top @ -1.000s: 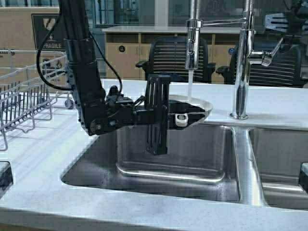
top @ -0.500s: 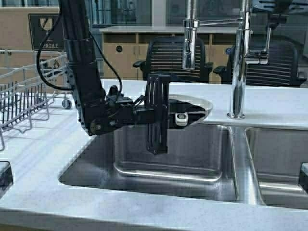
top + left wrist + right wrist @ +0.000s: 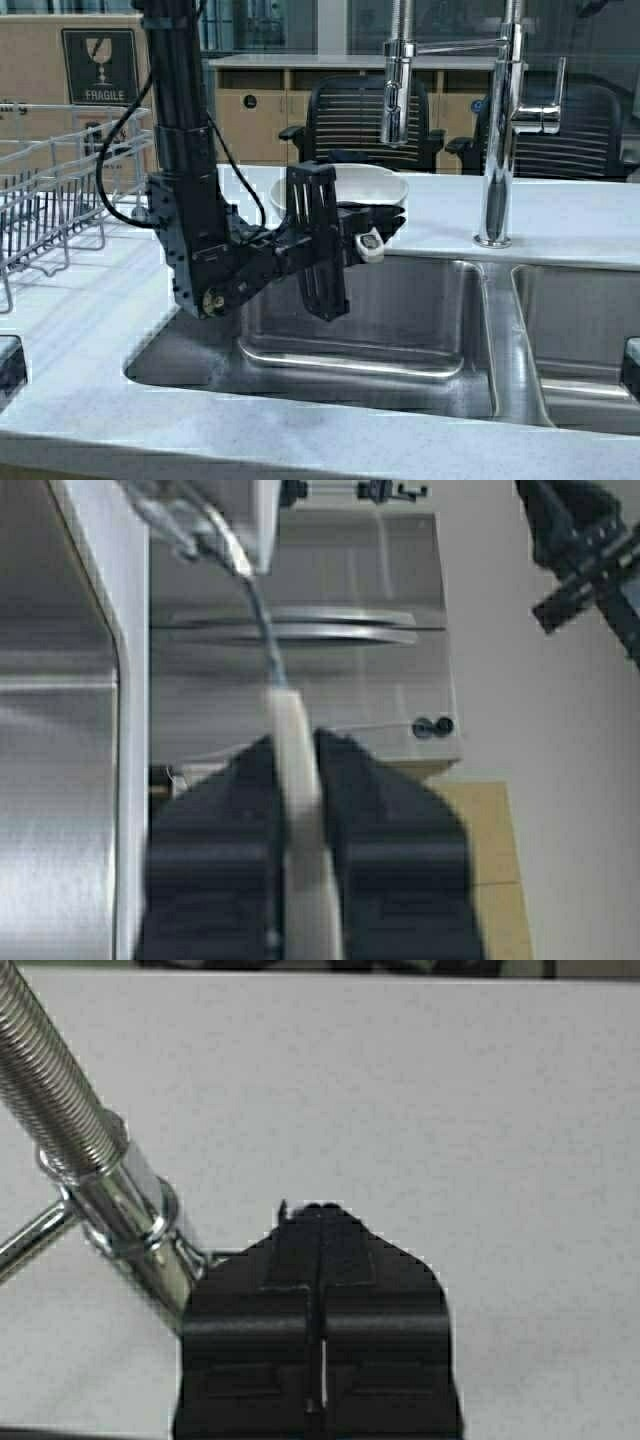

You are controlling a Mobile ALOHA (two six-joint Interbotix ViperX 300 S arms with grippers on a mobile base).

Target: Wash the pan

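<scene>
My left gripper [image 3: 372, 238] is clamped tight on the short cream handle of the small round cream-white frying pan [image 3: 345, 187]; in the left wrist view the handle [image 3: 298, 810] sits squeezed between my black fingers [image 3: 225, 820] with no gap. A second ago the pan sat under running water from the chrome spring-neck faucet [image 3: 398, 70]; half a second ago the stream had already stopped, and now I have swung the pan leftward and tipped it up, so it hangs over the back left edge of the stainless steel sink [image 3: 400, 320], clear of the spout. My right gripper [image 3: 318, 1260], fingers pressed together on nothing, is beside the faucet's coiled neck above the pale speckled counter [image 3: 450, 1110]. I judge rinsing finished; the wire dish rack [image 3: 50, 190] looks the likely destination.
</scene>
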